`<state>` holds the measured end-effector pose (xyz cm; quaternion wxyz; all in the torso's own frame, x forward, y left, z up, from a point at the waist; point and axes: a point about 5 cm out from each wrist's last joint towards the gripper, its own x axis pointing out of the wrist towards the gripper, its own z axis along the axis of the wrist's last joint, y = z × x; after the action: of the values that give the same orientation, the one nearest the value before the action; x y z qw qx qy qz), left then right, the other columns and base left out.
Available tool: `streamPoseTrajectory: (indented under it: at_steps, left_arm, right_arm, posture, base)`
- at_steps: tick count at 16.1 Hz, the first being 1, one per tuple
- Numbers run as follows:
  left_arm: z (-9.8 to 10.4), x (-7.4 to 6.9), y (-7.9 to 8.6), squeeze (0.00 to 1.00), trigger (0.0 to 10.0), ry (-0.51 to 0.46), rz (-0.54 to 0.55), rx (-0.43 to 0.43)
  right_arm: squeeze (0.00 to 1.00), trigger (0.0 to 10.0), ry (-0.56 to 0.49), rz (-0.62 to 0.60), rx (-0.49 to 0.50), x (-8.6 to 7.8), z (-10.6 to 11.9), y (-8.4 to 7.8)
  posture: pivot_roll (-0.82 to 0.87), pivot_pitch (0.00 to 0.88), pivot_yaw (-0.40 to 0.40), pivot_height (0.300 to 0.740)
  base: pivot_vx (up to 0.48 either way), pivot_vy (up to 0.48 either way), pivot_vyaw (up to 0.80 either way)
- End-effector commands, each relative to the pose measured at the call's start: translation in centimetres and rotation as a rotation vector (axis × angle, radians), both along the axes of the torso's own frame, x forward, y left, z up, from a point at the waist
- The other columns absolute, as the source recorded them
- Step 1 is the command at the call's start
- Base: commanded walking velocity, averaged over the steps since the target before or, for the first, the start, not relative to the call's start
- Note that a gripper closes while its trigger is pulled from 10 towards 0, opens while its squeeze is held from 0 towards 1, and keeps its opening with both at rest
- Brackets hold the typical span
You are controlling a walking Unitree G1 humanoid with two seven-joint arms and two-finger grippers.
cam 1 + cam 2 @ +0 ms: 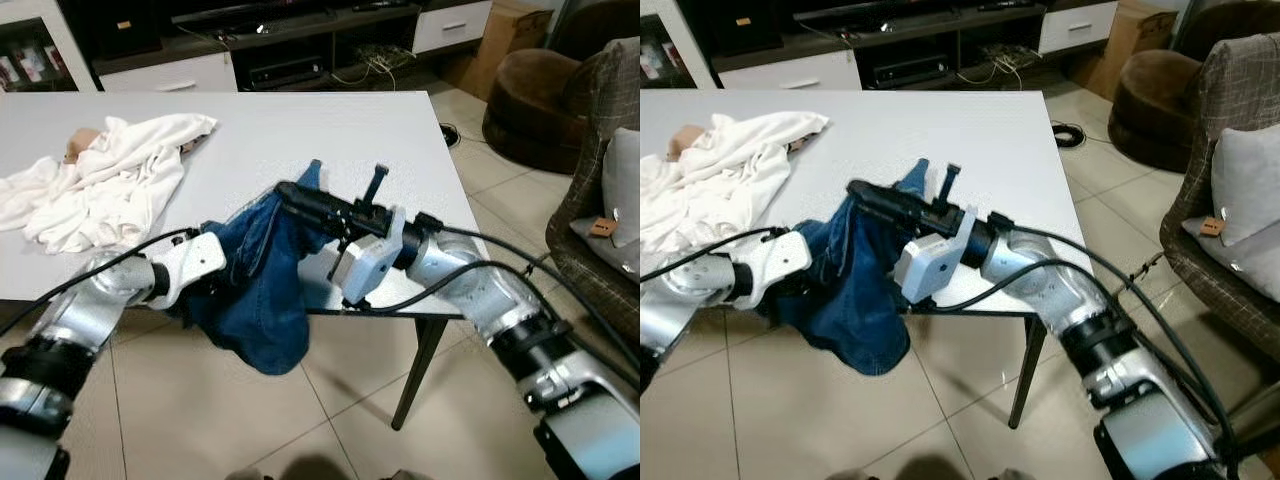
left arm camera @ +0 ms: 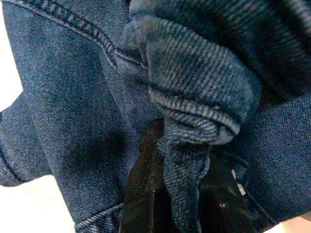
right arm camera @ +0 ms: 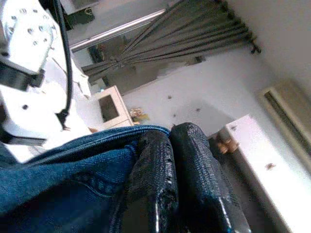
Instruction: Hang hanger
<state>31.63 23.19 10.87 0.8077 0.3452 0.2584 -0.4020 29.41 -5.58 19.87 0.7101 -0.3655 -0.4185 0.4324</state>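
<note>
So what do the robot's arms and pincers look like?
Both arms are silver metal with black joint bands and white housings at the wrists. Loose black cables run along each. The left pincer and right pincer have long glossy black fingers.

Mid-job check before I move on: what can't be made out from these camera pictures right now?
- Hanger: not made out; the blue denim garment bunches between both arms in the eye views.
- Left gripper: its fingers are wrapped in denim in the left wrist view, so how much cloth they pinch is unclear.
- Right gripper: denim hides whatever is under its fingers.
- Small beige thing by the white cloth: half buried, too small to tell.
</note>
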Motion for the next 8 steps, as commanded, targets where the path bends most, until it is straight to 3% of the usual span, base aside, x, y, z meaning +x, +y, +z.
streamPoseTrajectory:
  at_steps: [1, 3, 5, 8]
  left_arm:
    - [-2.8, -1.3, 1.6, 0.0, 10.0, 0.114, 0.082, 0.076]
    - [-2.0, -0.7, 2.4, 0.0, 10.0, 0.054, 0.16, 0.044]
    - [-1.3, -0.1, 3.4, 0.0, 10.0, -0.001, 0.25, -0.002]
    - [-0.7, 0.4, 4.3, 0.0, 10.0, -0.072, 0.364, -0.057]
  right_arm:
    - [0.0, 0.0, -0.005, 0.012, 0.113, -0.1, 1.9, -0.1]
    - [0.0, 0.0, 0.062, -0.092, 0.179, 1.2, 2.3, -2.1]
    - [0.0, 0.0, 0.103, -0.152, 0.184, 1.9, 2.1, -3.5]
    - [0.0, 0.0, 0.259, -0.2, 0.179, 2.5, 0.7, -5.4]
  posture:
    - [-0.02, 0.01, 0.056, 0.74]
    - [-0.02, 0.013, 0.055, 0.74]
    - [-0.03, 0.013, 0.055, 0.74]
    - [-0.03, 0.015, 0.052, 0.74]
  base:
    - [0.0, 0.0, 0.0]
    - [0.0, 0.0, 0.0]
    - [0.0, 0.0, 0.0]
    - [0.0, 0.0, 0.0]
